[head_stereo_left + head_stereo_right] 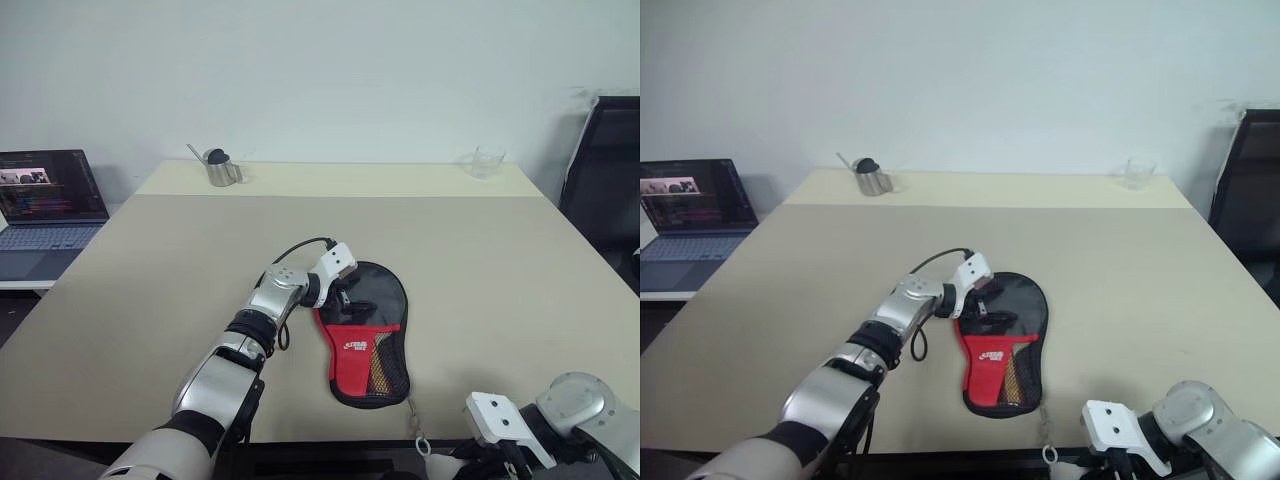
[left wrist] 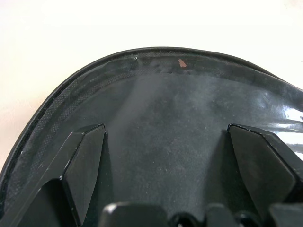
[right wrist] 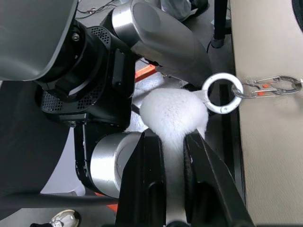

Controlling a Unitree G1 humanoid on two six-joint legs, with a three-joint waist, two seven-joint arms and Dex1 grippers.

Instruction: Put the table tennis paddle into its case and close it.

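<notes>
Paddle already inside case mid-bench, handle peeking through mesh. Left hand spread wide, pinning round end. Right hand clenched on white ball charm at bench edge. Zip closure unclear, probably left.

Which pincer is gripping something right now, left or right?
The right pincer, low at the table's near edge: its fingers are shut on the white ball charm. The left pincer is spread open over the case, clamping nothing.
</notes>
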